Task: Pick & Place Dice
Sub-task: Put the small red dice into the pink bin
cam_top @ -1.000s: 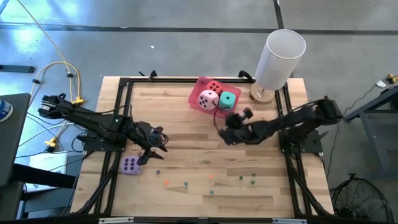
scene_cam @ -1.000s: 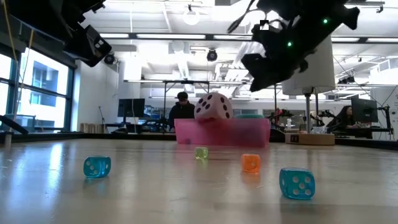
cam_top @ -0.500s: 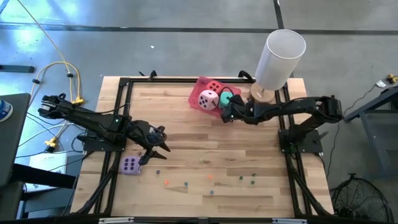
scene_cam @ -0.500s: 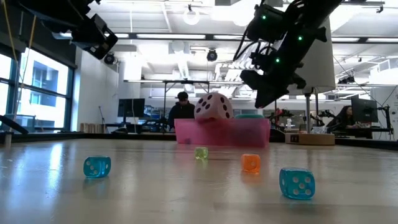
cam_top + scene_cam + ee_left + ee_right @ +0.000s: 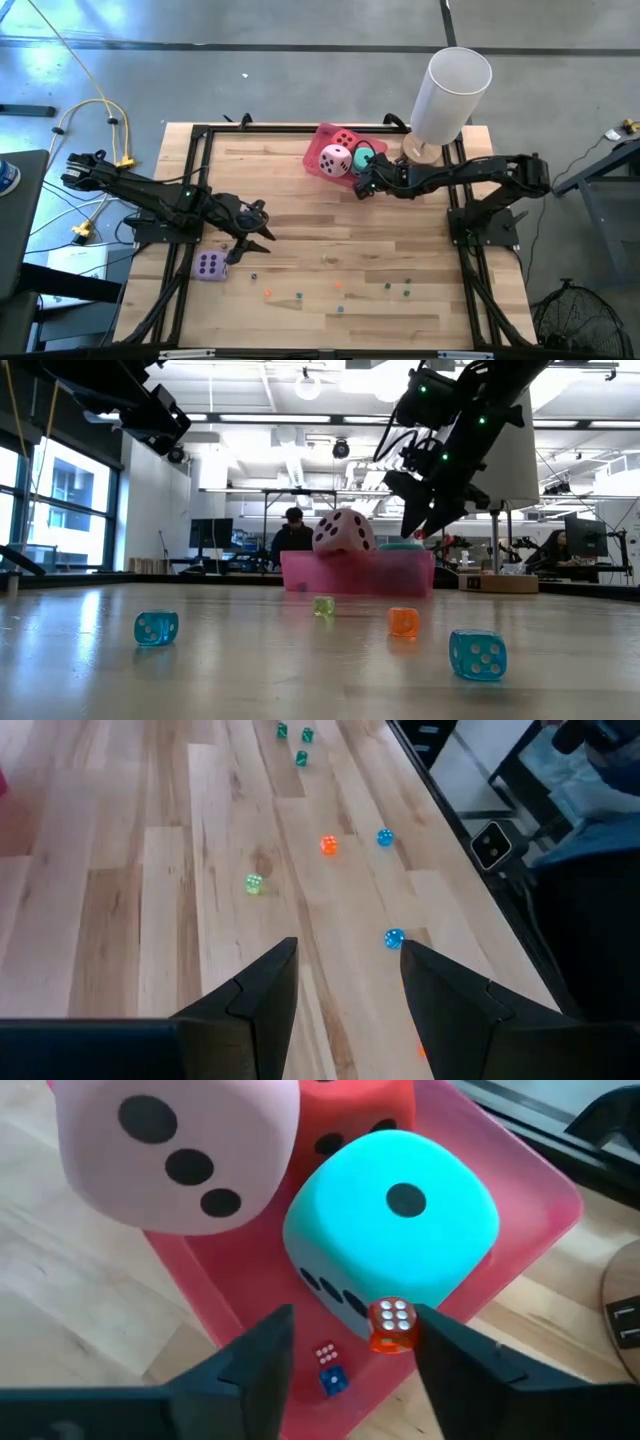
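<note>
Right wrist view shows the right gripper (image 5: 352, 1342) over the near corner of the pink tray (image 5: 545, 1200) at the far edge of the bench (image 5: 300, 200). Its jaws are spread, and a tiny orange die (image 5: 392, 1325) is between them, in front of the teal die (image 5: 395, 1230). The pink die (image 5: 175, 1150) and the red die (image 5: 355, 1115) also lie in the tray, with a small blue cube (image 5: 333, 1379). The left gripper (image 5: 258, 235) waits with jaws spread just beside the purple die (image 5: 210, 266) near the left edge. More tiny dice (image 5: 300, 296) lie along the near edge.
</note>
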Robot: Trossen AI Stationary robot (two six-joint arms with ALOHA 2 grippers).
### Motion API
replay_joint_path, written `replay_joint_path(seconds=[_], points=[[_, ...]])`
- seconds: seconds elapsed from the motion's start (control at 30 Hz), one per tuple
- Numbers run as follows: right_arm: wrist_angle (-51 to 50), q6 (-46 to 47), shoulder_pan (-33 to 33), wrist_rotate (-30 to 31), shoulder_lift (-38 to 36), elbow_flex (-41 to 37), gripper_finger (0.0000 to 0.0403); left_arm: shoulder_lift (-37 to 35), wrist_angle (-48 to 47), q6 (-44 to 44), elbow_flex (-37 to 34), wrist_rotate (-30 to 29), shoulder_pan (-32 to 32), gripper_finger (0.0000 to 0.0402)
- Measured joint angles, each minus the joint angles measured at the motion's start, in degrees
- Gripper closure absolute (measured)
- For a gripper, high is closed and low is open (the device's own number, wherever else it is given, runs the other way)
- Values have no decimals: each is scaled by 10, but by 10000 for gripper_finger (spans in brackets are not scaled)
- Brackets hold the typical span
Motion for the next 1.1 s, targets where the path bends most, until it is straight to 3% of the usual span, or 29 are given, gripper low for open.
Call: replay_joint_path(seconds=[0.2, 0.43, 0.77, 1.1], points=[[0, 1, 0, -12, 0, 0, 157, 0, 0, -1, 0, 0, 0, 229], [1, 15, 0, -15, 0, -1, 129, 0, 0, -1, 0, 0, 0, 229], [62, 8, 4, -30, 31, -32, 131, 0, 0, 0, 0, 0, 0, 229], [112, -114, 10, -32, 31, -33, 146, 0, -1, 2, 0, 0, 0, 229]])
